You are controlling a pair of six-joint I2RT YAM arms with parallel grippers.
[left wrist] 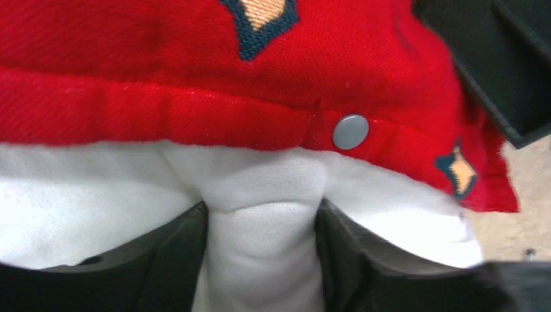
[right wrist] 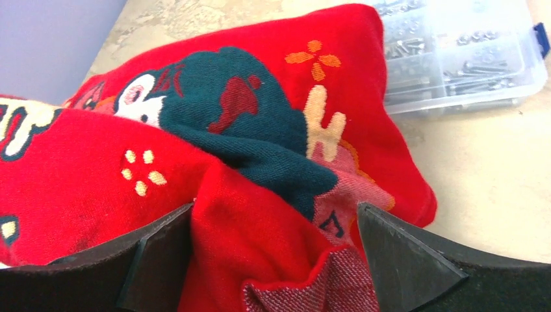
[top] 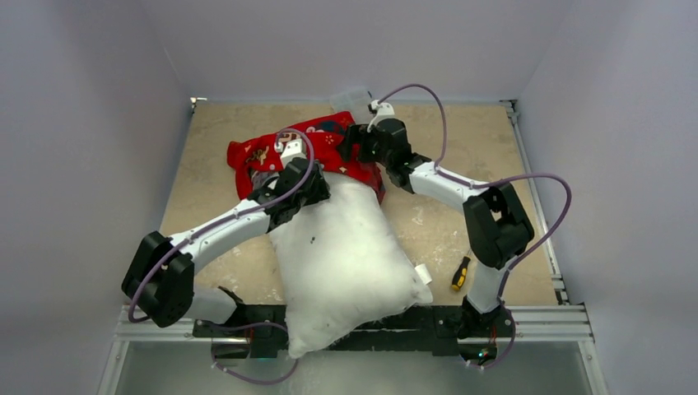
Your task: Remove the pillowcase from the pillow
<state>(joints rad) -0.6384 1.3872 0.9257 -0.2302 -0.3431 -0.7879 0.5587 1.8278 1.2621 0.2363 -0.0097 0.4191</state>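
You're mid-strip here: the pillowcase (top: 247, 158) is bunched over the 12 o'clock end of the pillow (top: 346, 255), most of which lies bare on the counter (top: 486, 140), running down to 6 o'clock and past the near edge. Your left tool (left wrist: 262, 218) grips a ridge of white pillow just under the red hem and its snap (left wrist: 350, 131). Your right tool (right wrist: 273, 218) stands released, straddling a fold of pillowcase. Next, I'd say: clamp that fold, then draw it toward 12 o'clock while the left anchors.
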